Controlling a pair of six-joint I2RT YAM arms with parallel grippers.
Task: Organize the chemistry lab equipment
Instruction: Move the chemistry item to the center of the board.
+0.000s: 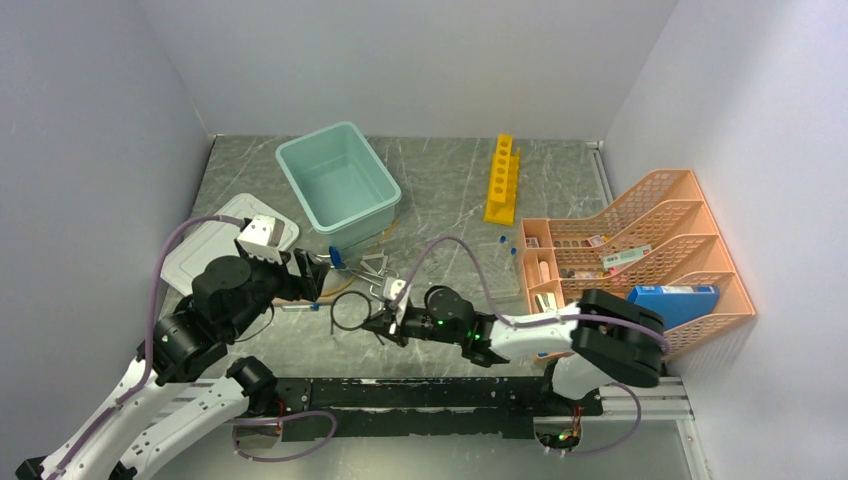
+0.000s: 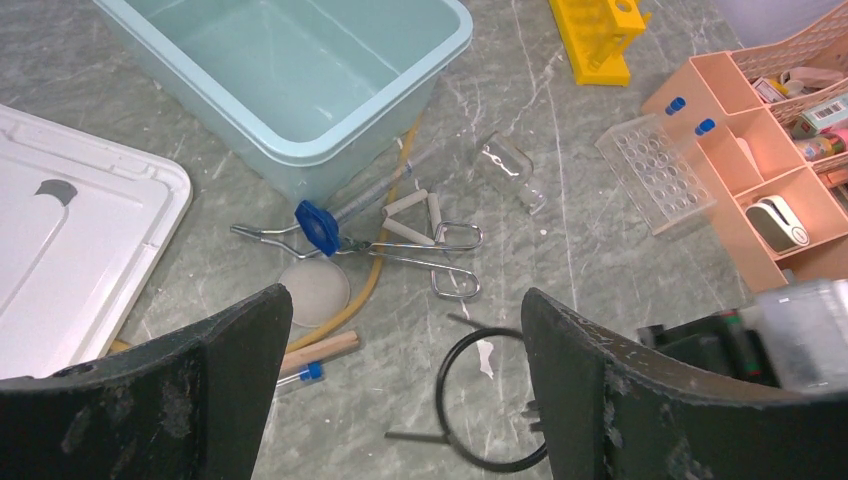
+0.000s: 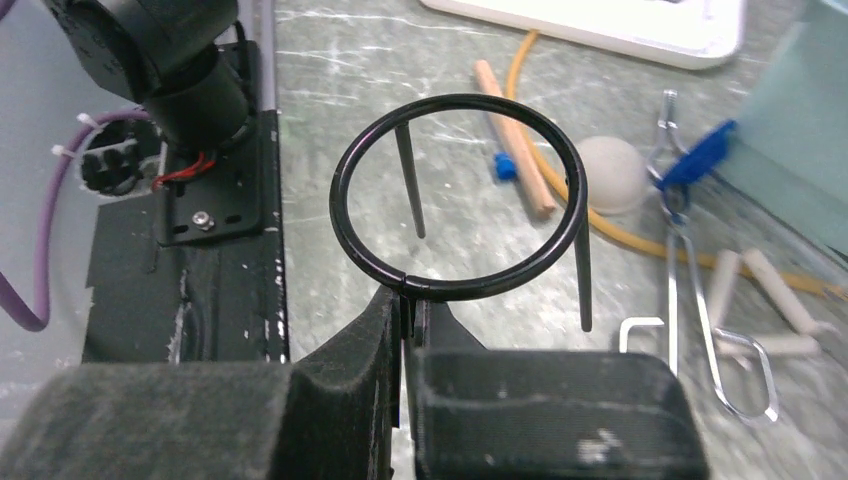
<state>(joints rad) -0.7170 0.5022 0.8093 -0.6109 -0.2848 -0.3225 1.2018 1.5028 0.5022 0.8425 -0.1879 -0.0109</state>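
You're clamping your right gripper (image 3: 410,312) shut on the black wire ring stand (image 3: 456,97) by one of its thin legs, low near the table (image 1: 450,190) front, left gripper (image 2: 405,305) gaping empty, so it's risking swivelling loose on lifting.

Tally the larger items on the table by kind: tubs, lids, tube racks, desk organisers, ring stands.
tub: 1
lid: 1
tube racks: 2, the yellow rack and the clear rack
desk organiser: 1
ring stand: 1
Total: 6
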